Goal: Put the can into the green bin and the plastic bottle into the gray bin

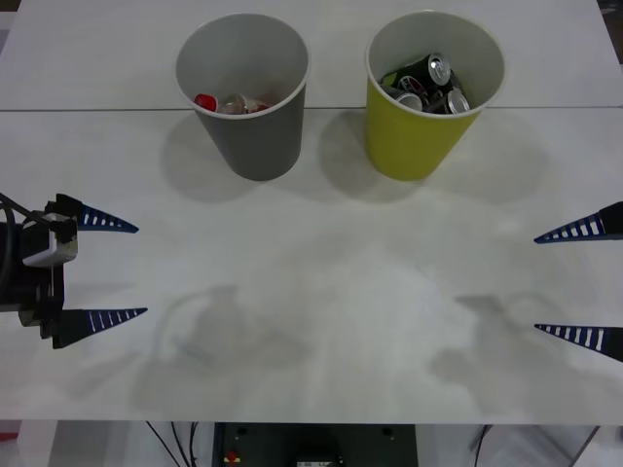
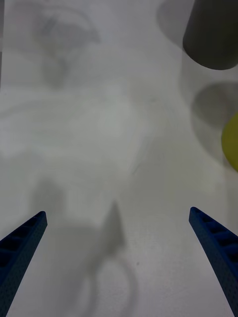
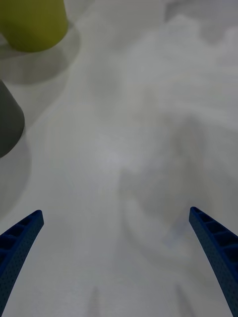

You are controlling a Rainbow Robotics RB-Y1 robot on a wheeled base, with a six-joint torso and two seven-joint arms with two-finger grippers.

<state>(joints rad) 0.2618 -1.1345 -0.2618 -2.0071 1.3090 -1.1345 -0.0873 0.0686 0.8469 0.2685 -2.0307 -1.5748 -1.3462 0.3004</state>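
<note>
Seemingly finished: cans (image 1: 435, 83) lie in the green bin (image 1: 421, 141), the plastic bottle (image 1: 232, 102) in the gray bin (image 1: 255, 136), while left gripper (image 1: 115, 269) and right gripper (image 1: 563, 283) hover wide open, empty.

Blue ribbed fingers (image 1: 107, 222) (black wrist).

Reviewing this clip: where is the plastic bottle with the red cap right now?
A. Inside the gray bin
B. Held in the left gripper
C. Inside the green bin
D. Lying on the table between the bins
A: the front view shows the plastic bottle, red cap visible, lying inside the gray bin, while the green bin holds cans.
</note>
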